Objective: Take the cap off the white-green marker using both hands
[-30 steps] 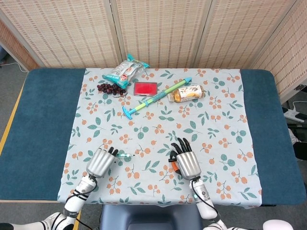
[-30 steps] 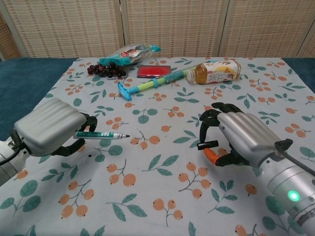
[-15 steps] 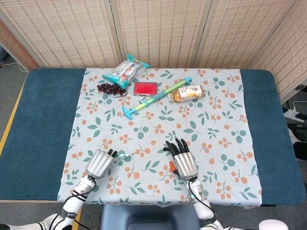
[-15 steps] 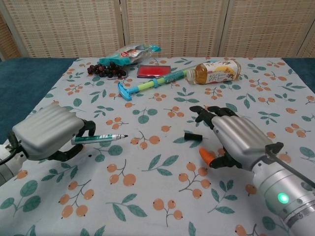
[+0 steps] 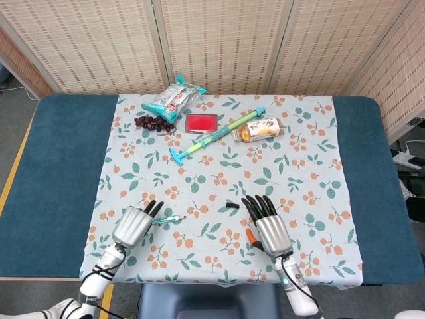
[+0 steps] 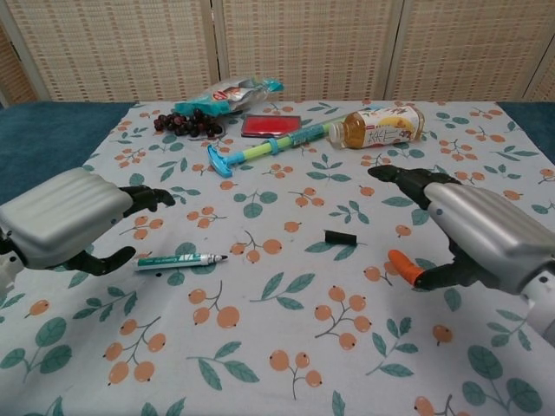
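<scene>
Lying uncapped just beside the spread, empty left robot hand, marker looks light, stiff, slick; grip mid-barrel. Cap near empty, spread right robot hand.

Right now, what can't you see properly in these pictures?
- Snack bag lettering: too small, both views.
- Left hand palm: chest view shows only its back.
- Right hand wrist: cut off by chest view's right edge.
- Marker label: too small to read.

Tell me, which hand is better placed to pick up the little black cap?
Probably the right hand. The black cap lies beside its open fingers, while the left hand is over by the marker.
</scene>
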